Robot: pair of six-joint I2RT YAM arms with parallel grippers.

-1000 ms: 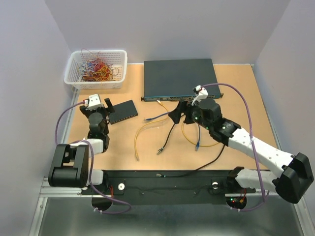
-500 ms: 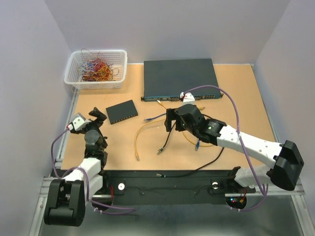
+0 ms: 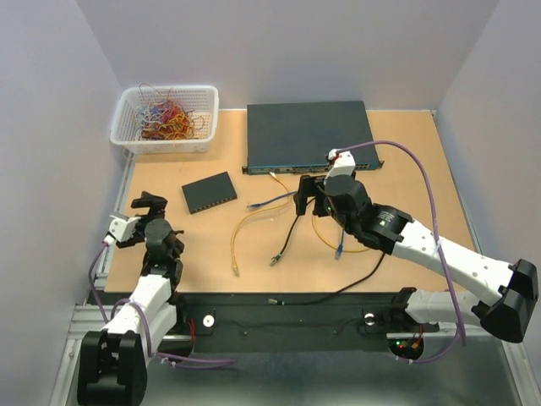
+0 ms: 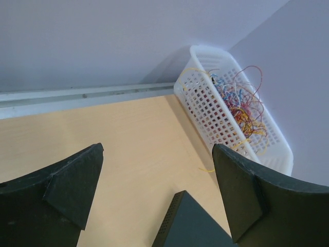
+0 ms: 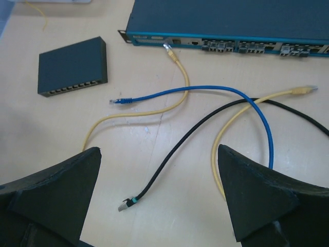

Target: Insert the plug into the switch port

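The left fingers (image 4: 61, 190) and right fingers (image 5: 252, 190) are held apart, empty; the small black box (image 5: 72, 67) is laid on the bench (image 5: 46, 134), its switch port (image 5: 72, 91) row turned nearward; a blue plug (image 5: 117, 101) is left near it, apart; a basket (image 4: 226, 118) and rack switch (image 5: 226, 20) are set behind; markings cannot be read.

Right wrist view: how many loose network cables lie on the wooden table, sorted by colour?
Yellow network cables: 2
Blue network cable: 1
Black network cable: 1
Total: 4
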